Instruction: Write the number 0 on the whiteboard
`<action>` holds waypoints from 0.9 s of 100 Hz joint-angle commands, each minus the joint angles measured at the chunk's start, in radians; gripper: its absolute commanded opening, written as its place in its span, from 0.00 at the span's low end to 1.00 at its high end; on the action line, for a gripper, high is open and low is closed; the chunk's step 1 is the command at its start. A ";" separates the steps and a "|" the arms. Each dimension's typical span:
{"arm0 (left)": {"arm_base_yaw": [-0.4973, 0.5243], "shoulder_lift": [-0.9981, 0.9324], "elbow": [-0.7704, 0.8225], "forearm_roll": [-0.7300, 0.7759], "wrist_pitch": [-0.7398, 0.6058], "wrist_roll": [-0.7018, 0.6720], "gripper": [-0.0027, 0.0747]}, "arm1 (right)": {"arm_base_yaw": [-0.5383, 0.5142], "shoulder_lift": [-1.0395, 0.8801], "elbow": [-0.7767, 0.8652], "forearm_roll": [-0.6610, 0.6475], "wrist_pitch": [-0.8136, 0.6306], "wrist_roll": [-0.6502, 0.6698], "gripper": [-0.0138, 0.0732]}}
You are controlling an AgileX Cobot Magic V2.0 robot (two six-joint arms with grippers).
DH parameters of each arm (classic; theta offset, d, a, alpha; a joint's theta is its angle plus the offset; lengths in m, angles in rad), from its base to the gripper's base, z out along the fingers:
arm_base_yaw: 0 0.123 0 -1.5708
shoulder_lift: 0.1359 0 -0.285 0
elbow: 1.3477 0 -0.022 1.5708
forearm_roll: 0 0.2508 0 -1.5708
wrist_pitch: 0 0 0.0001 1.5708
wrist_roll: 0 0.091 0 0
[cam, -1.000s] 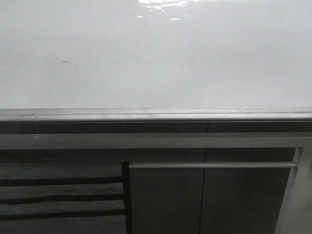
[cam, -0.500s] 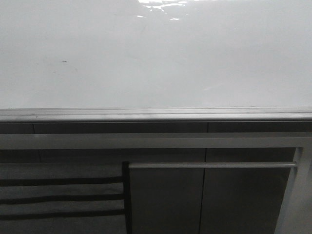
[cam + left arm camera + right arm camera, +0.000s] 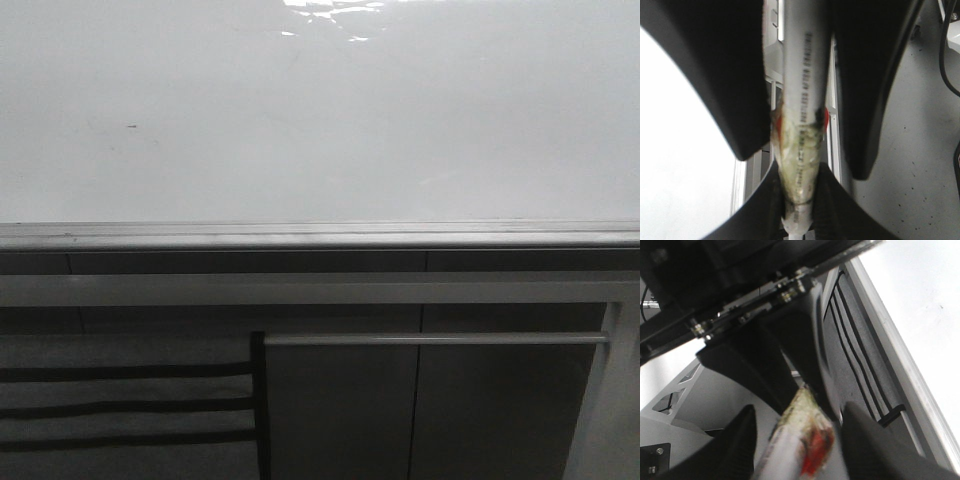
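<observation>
The whiteboard (image 3: 320, 120) fills the upper half of the front view, glossy white, with a grey edge strip (image 3: 320, 238) along its lower side. The number 0 is out of view; only a tiny dark speck (image 3: 131, 127) marks the board. Neither arm shows in the front view. My left gripper (image 3: 799, 172) is shut on a white marker (image 3: 802, 75) wrapped in yellowed tape. My right gripper (image 3: 799, 412) stands open, its black fingers (image 3: 715, 75) flanking the marker's (image 3: 802, 442) taped, red-marked end with a gap on each side. Both grippers are off the board's edge.
Below the board's edge run grey rails (image 3: 300, 290), dark cabinet panels (image 3: 340, 410) and a horizontal bar (image 3: 430, 339). A black-striped grey panel (image 3: 120, 405) sits at the lower left. A speckled grey floor (image 3: 920, 150) with a black cable (image 3: 945, 55) lies beside the board.
</observation>
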 commanded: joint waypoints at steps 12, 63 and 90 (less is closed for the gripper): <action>-0.007 -0.012 -0.028 0.005 -0.096 0.018 0.01 | -0.002 -0.007 -0.031 0.034 -0.115 -0.002 0.29; -0.007 -0.012 -0.028 0.045 -0.106 0.008 0.11 | -0.002 -0.007 -0.031 0.034 -0.138 -0.002 0.11; -0.007 -0.105 -0.028 0.031 -0.071 -0.075 0.71 | -0.018 -0.001 -0.031 0.006 -0.337 0.087 0.10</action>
